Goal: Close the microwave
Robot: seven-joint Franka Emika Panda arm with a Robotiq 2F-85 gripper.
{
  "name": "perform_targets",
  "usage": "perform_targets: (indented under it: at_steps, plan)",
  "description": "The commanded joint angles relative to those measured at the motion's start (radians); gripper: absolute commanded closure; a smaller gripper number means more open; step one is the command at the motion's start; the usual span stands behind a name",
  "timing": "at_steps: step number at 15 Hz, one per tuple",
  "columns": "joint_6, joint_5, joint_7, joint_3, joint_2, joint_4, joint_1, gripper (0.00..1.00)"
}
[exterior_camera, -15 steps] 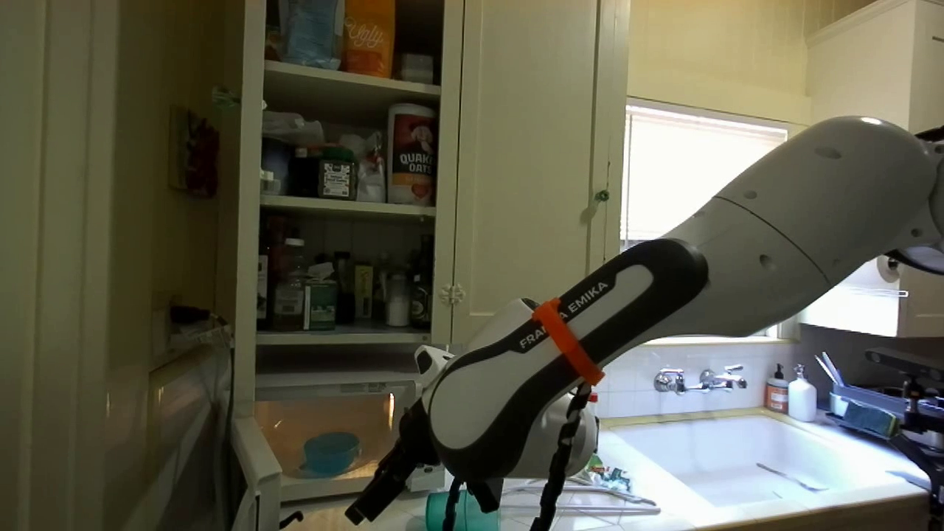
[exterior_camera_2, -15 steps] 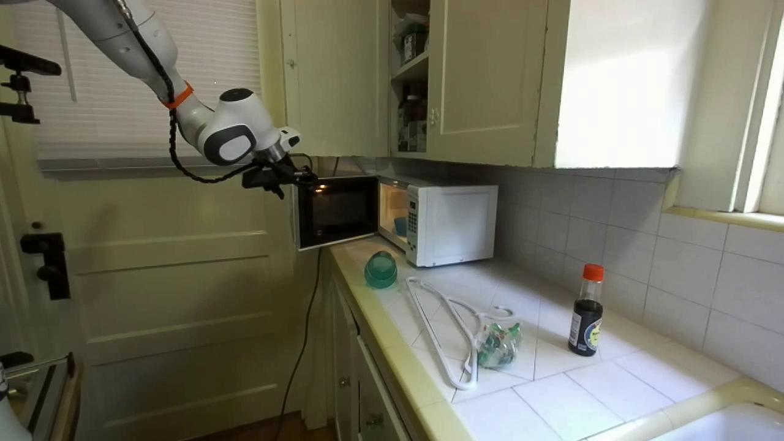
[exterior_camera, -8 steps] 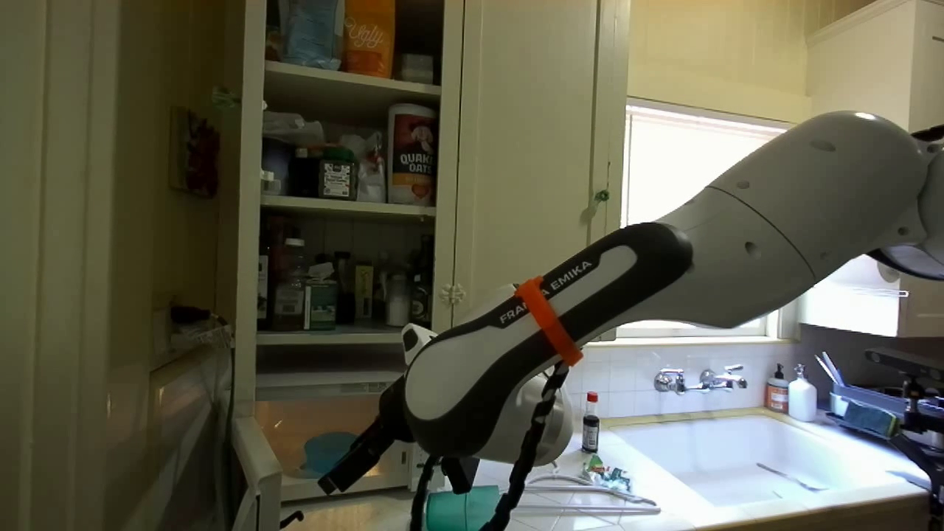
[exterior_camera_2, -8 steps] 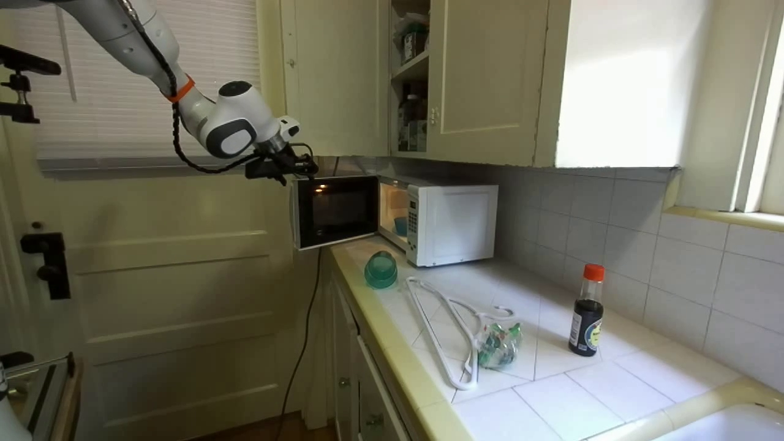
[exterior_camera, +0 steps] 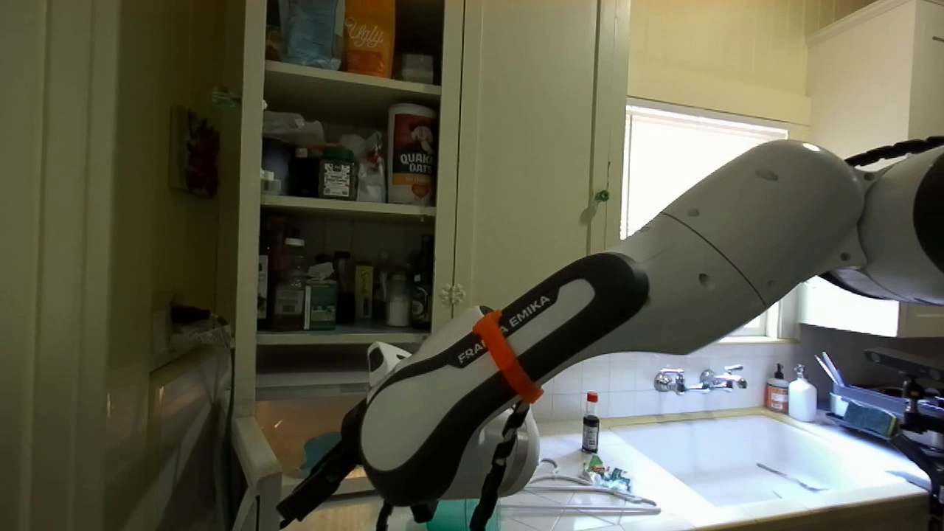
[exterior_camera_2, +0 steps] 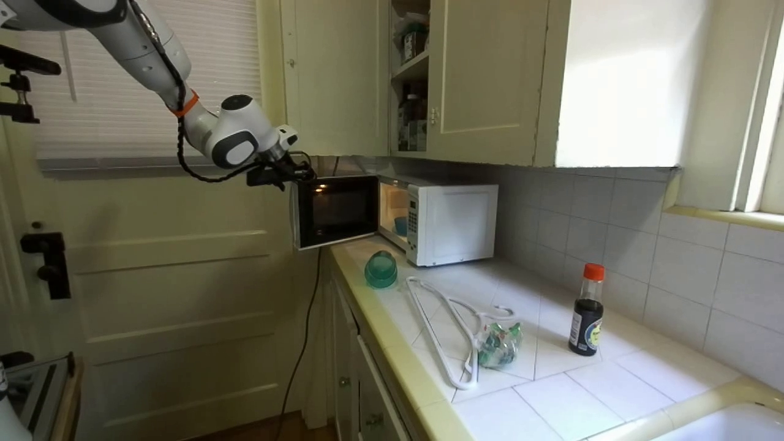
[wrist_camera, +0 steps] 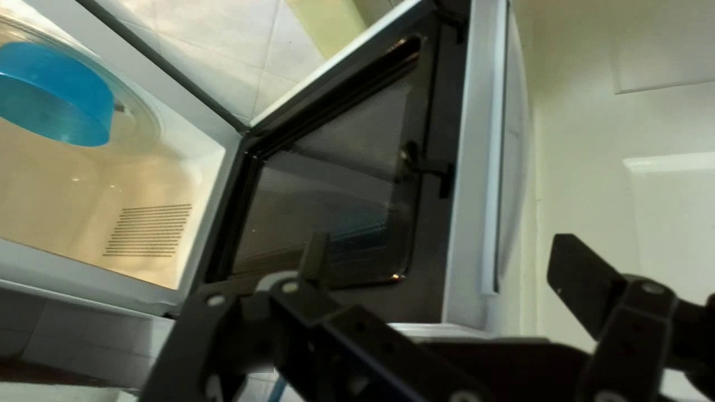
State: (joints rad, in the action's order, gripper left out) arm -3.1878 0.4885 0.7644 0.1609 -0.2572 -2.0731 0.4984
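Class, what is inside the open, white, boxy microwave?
The microwave holds a round, translucent blue bowl on a clear circular turntable. What lies beneath the bowl is hidden.

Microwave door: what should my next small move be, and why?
The microwave door stands wide open, and in the wrist view its free edge appears between the spread fingers. I'd likely ease the open gripper a little forward so they straddle that edge, ready to swing the door shut. Whether they touch it now, I can't tell.
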Motion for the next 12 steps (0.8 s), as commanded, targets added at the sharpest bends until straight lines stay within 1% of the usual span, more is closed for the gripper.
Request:
perform_targets:
  at_steps: [1,3,4,5,6,7,9,10,12]
  plan:
    - [0.038,-0.009,0.026,0.053,-0.041,0.069,0.002,0.00]
    - [-0.010,-0.030,-0.014,0.002,-0.071,0.087,0.053,0.00]
    - [-0.038,-0.204,-0.169,0.042,-0.086,0.078,-0.008,0.00]
    - [-0.043,-0.099,-0.088,-0.079,-0.096,0.099,0.112,0.00]
    - [-0.057,-0.137,-0.148,-0.143,-0.102,0.098,0.155,0.00]
    - [-0.072,-0.144,-0.170,-0.233,-0.120,0.106,0.219,0.00]
    - [-0.099,-0.156,-0.220,-0.386,-0.160,0.116,0.316,0.00]
    - [-0.117,-0.148,-0.238,-0.465,-0.194,0.130,0.367,0.00]
    - [-0.112,-0.114,-0.274,-0.614,-0.260,0.161,0.486,0.00]
